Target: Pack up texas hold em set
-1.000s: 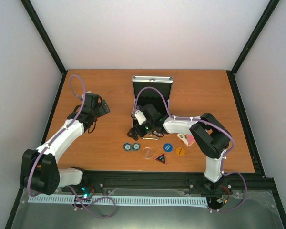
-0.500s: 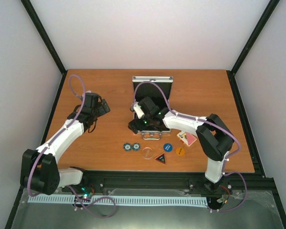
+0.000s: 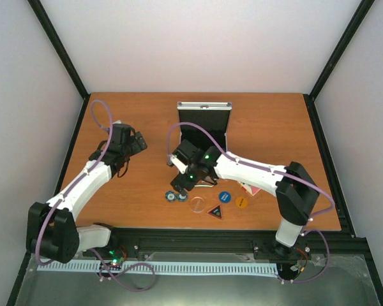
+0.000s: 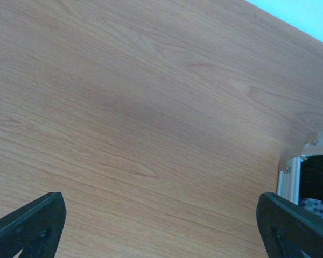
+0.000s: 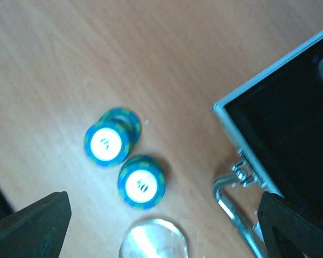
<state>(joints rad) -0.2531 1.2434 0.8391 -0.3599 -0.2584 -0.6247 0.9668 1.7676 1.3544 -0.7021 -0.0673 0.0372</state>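
Observation:
The silver case (image 3: 204,106) stands open at the table's middle back, black lining showing, its base partly under my right arm. In the right wrist view its corner (image 5: 258,134) and metal handle (image 5: 231,196) lie at the right. Blue-and-green poker chips (image 3: 175,196) lie in front of the case. My right gripper (image 3: 180,183) hangs open just above them. The chips (image 5: 141,181) lie below its wide-spread fingers (image 5: 29,226), one pair overlapping. My left gripper (image 3: 137,143) stands open over bare wood, left of the case, nothing between its fingers (image 4: 27,223).
A clear round button (image 3: 196,204), a triangular button (image 3: 215,211), a blue round button (image 3: 225,197) and an orange one (image 3: 241,201) lie near the front. A red-backed card deck (image 3: 250,189) peeks from under the right arm. The case's edge (image 4: 307,166) shows in the left wrist view.
My right gripper has swung from over the case's base up and toward the front, over the poker chips. The left arm has not moved.

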